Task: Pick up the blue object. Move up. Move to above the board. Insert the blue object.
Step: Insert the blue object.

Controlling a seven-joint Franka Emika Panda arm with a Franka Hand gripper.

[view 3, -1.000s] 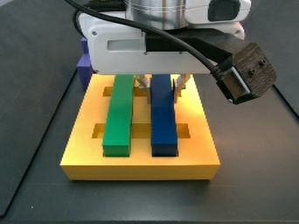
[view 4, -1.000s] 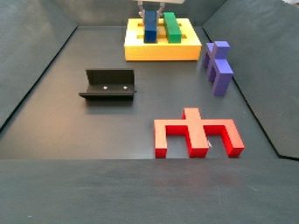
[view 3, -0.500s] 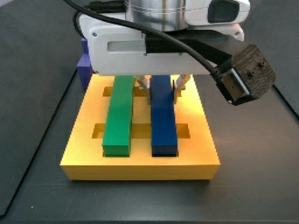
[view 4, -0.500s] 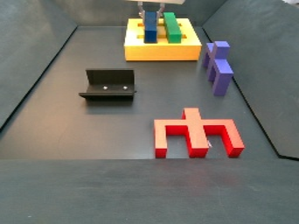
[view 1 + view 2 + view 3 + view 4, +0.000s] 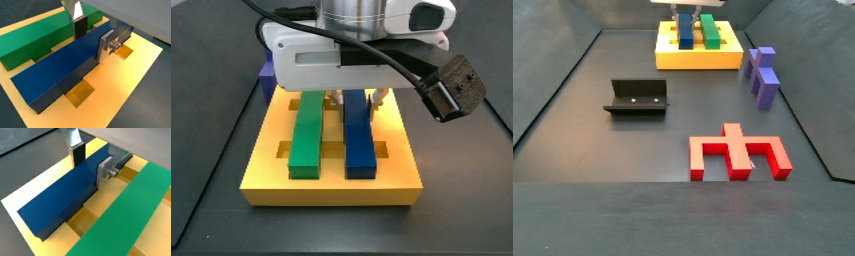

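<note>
The blue object (image 5: 358, 140) lies flat in a long groove of the yellow-orange board (image 5: 331, 190), parallel to a green bar (image 5: 306, 135) in the neighbouring groove. It also shows in both wrist views (image 5: 60, 70) (image 5: 60, 198) and in a side view (image 5: 684, 35). My gripper (image 5: 356, 100) hangs over the bar's middle. In both wrist views the gripper (image 5: 90, 45) (image 5: 90, 170) straddles the bar, one finger on each long side, tips well below its top edges. The jaws look closed and the bar rests on the board (image 5: 127, 85).
A dark fixture (image 5: 637, 97) stands on the floor left of centre. A purple-blue stepped block (image 5: 763, 75) lies right of the board (image 5: 698, 62). A red comb-shaped piece (image 5: 738, 153) lies nearer the front. Dark walls bound the floor.
The gripper body has shifted slightly over the board. The blue bar stays put in its groove.
</note>
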